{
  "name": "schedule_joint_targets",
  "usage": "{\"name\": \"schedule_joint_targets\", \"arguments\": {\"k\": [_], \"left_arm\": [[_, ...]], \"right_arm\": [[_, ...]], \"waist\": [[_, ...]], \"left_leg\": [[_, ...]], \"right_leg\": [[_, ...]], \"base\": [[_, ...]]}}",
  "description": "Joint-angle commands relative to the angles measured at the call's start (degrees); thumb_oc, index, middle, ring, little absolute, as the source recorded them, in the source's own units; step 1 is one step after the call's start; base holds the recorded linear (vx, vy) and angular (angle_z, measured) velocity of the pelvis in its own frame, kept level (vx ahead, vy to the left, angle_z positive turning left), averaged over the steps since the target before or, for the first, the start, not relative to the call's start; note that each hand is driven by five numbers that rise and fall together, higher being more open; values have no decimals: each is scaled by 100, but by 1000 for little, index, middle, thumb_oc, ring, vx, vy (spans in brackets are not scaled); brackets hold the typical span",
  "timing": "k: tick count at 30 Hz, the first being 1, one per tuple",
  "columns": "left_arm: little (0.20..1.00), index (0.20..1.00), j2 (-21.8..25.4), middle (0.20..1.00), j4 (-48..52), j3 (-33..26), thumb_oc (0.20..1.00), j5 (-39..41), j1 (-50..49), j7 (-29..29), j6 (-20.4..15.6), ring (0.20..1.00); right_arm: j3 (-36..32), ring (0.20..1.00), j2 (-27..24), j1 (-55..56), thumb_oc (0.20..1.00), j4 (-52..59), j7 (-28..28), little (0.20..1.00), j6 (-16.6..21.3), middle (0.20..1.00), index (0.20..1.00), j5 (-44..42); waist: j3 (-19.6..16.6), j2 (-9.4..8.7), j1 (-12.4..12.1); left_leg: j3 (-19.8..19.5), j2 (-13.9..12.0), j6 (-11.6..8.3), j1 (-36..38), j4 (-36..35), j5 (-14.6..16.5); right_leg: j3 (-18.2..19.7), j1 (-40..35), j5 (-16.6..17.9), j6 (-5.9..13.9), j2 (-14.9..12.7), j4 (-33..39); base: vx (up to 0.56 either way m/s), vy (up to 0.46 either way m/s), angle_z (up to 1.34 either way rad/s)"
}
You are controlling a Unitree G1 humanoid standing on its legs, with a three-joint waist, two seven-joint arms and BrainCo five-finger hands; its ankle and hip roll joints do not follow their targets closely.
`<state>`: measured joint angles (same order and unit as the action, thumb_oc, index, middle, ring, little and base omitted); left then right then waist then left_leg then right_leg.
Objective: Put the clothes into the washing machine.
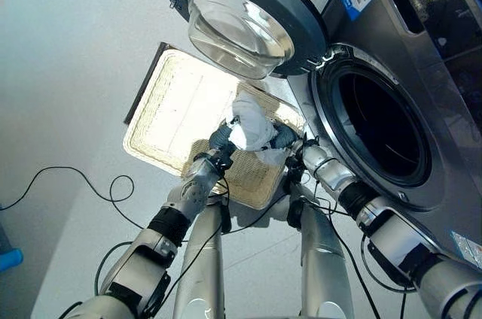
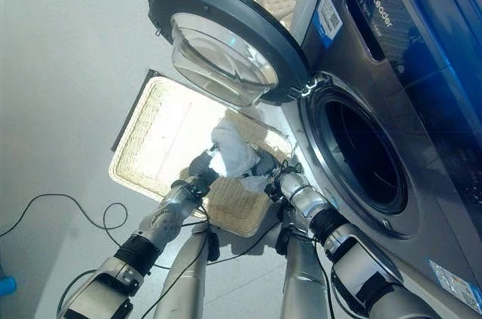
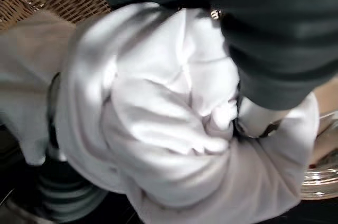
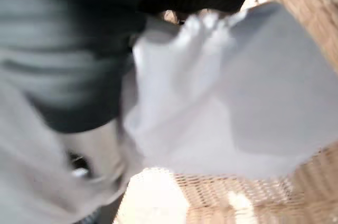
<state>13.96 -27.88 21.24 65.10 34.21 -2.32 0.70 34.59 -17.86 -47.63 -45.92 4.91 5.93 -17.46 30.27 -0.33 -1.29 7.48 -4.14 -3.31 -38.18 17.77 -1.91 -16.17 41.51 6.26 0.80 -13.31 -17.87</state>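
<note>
Head views: both hands, left (image 1: 219, 141) and right (image 1: 286, 138), are pressing a bunched white cloth (image 1: 251, 126) between them above the wicker basket (image 1: 169, 112), beside the washer (image 1: 392, 108) with its door (image 1: 245, 14) swung open.

Wrist views: cloth is against each hand, dark fingers showing; I cannot tell their grip.

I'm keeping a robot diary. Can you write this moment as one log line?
step: bunching cloth over basket | left hand and right hand: either side of cloth | washer door: open
</note>
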Motion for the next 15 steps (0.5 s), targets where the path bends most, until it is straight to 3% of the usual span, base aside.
{"name": "schedule_joint_targets", "arguments": {"k": [1, 15], "left_arm": [[200, 200, -620, 200, 825, 386, 200, 283, 325, -381, 89, 200], [200, 200, -626, 200, 807, 379, 200, 190, 266, -316, 72, 200]], "right_arm": [[-63, 200, 169, -385, 200, 87, -55, 200, 322, 200, 200, -353], [-225, 200, 243, -288, 200, 285, -567, 200, 387, 200, 200, -452]], "waist": [[-48, 435, -150], [-48, 429, -98]], "left_leg": [[411, 310, -75, -176, 33, 160], [451, 291, -67, -181, 47, 159]], "right_leg": [[-98, 8, -453, 528, 106, -380], [-63, 50, -427, 534, 124, -397]], "base": [[0, 0, 0], [0, 0, 0]]}}
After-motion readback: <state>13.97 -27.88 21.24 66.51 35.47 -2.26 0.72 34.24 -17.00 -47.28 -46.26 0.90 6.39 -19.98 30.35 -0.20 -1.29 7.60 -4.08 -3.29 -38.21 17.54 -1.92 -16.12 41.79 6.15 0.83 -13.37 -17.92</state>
